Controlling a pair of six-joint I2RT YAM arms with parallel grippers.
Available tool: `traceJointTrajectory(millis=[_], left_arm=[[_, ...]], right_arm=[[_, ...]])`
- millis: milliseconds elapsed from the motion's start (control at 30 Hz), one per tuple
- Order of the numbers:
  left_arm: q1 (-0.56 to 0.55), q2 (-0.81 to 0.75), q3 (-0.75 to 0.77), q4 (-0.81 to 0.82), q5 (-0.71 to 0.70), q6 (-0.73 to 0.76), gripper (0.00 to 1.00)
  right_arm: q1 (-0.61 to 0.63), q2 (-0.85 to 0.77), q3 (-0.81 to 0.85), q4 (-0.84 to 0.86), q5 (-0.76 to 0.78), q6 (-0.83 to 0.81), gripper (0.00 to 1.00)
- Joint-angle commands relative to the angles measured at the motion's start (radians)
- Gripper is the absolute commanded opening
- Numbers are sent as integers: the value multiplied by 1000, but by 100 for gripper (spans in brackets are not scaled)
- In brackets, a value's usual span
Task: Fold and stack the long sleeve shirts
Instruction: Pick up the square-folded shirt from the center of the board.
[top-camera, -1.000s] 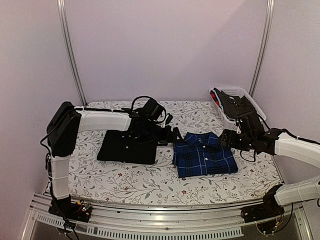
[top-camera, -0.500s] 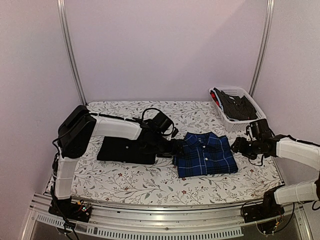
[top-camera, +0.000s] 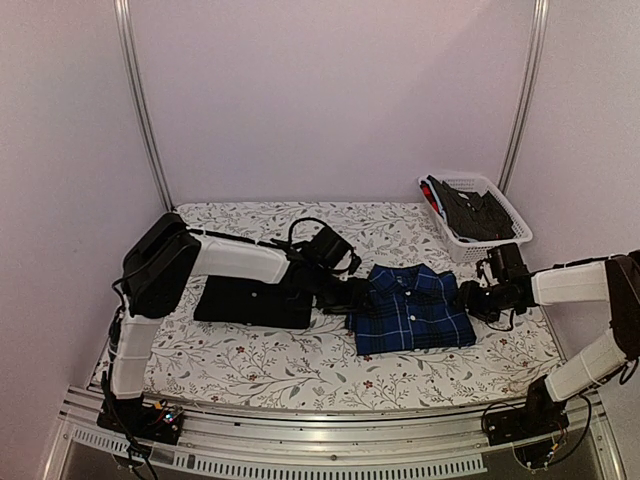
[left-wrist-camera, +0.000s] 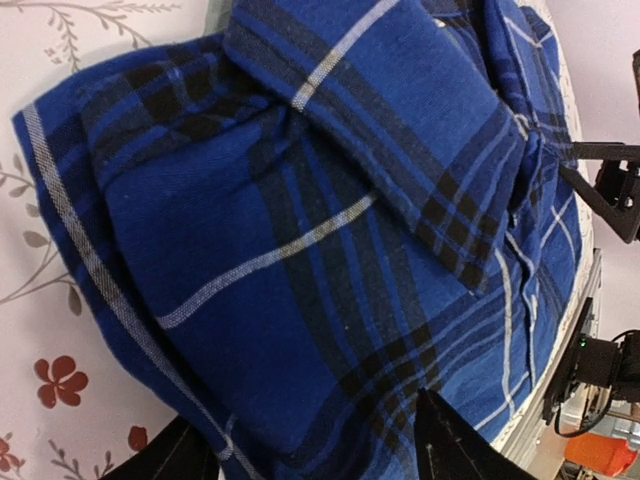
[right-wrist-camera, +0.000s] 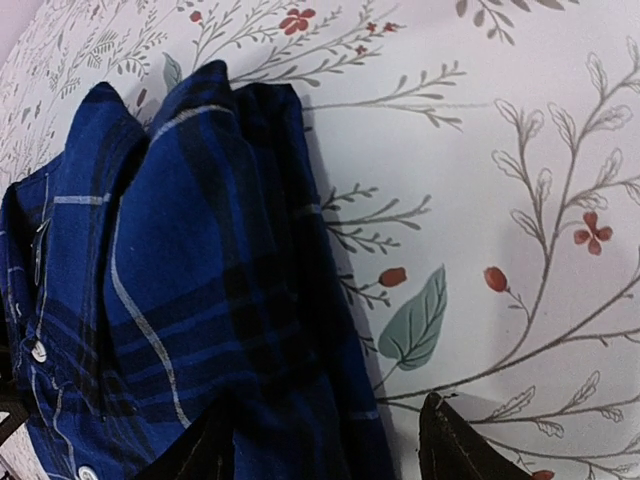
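Left claw (top-camera: 352, 293) on the overhead cam is down at the left edge of the blue plaid shirt (top-camera: 410, 310), and the right claw (top-camera: 468, 298) is at its right edge. The plaid one lies folded mid-table, with the black shirt (top-camera: 255, 298) folded just to its left, not touching. So the folding looks done, but the stacking isn't. The white basket (top-camera: 517, 232) at the back right holds dark clothes.

Left wrist cam: fingers sit either side of the plaid's folded edge and cloth fills the gap, so I can't tell if it's pinched.

Right wrist cam: jaws are spread, plaid edge between them, one finger over bare tablecloth (right-wrist-camera: 520, 200), nothing gripped.
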Motion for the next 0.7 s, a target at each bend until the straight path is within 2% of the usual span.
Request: traceJointTrajectory(millis=[0, 100, 300, 467, 567, 667], left_arm=[[-17, 59, 7, -39, -14, -9, 63], [-18, 64, 14, -40, -7, -9, 55], [-17, 76, 24, -30, 10, -14, 47], [-12, 84, 29, -10, 28, -15, 33], [-3, 86, 31, 3, 42, -15, 18], [8, 78, 34, 6, 42, -8, 4]], right_arm=[[-3, 79, 23, 22, -42, -9, 59], [1, 117, 46, 6, -49, -3, 52], [26, 132, 65, -13, -53, 9, 46], [92, 165, 89, -11, -54, 44, 39], [115, 191, 95, -4, -64, 64, 30], [126, 190, 102, -7, -72, 79, 15]])
